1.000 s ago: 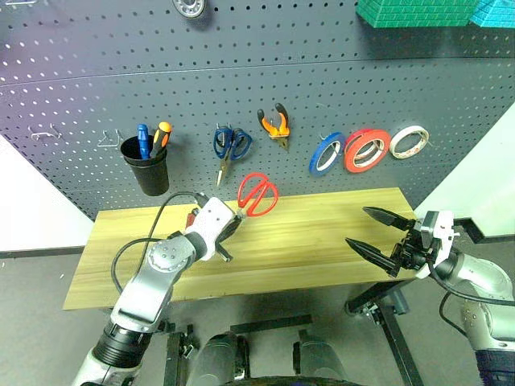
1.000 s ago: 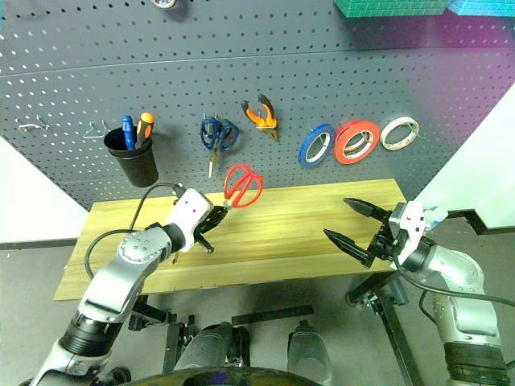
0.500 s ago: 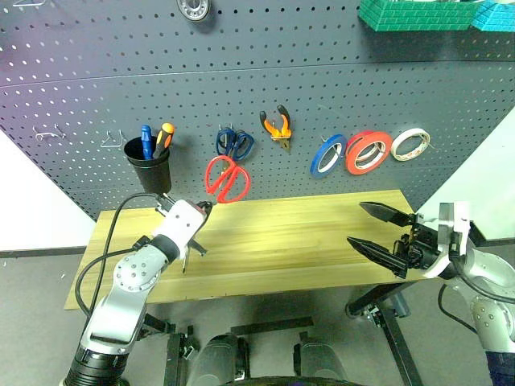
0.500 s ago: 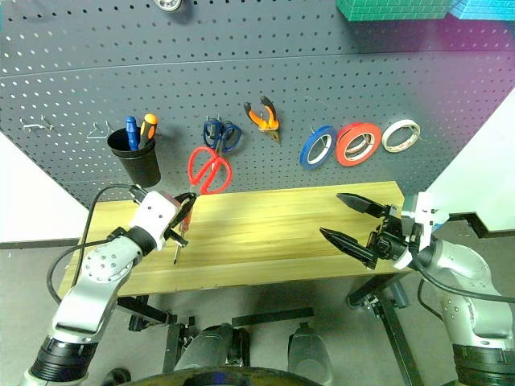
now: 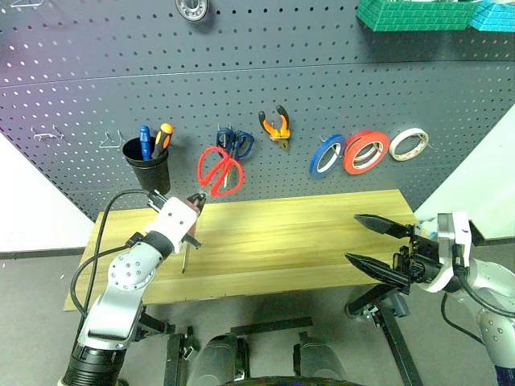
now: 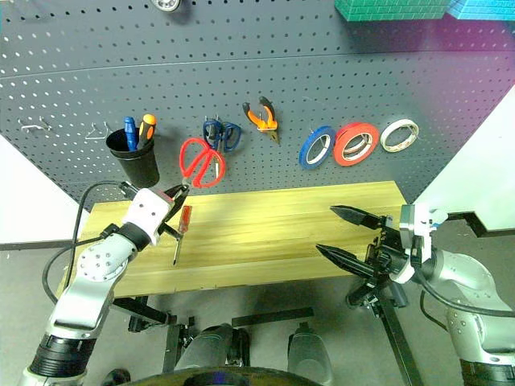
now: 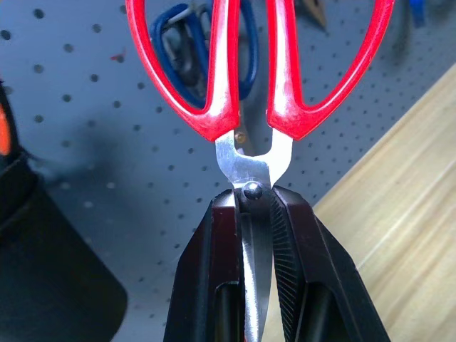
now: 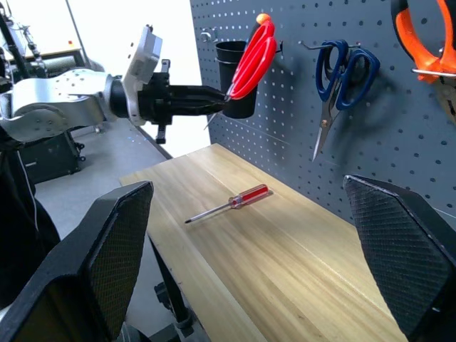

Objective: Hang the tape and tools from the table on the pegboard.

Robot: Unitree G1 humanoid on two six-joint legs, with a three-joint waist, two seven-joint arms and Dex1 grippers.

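Left gripper (image 7: pixel 253 214) clamps red scissors (image 5: pixel 220 170) at the pivot; right gripper (image 5: pixel 372 241) gapes; its wrist view reveals screwdriver (image 8: pixel 229 203) on table (image 5: pixel 306 241).

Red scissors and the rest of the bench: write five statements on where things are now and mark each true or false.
1. The left claw is shut on the red scissors, gripping them near the pivot. True.
2. The red-handled screwdriver hangs on the pegboard. False: it lies on the table.
3. The right claw holds the red tape. False: it is open and empty; the tape hangs on the pegboard.
4. The orange-and-black pliers hang on the pegboard. True.
5. The blue scissors lie on the table. False: they hang on the pegboard.
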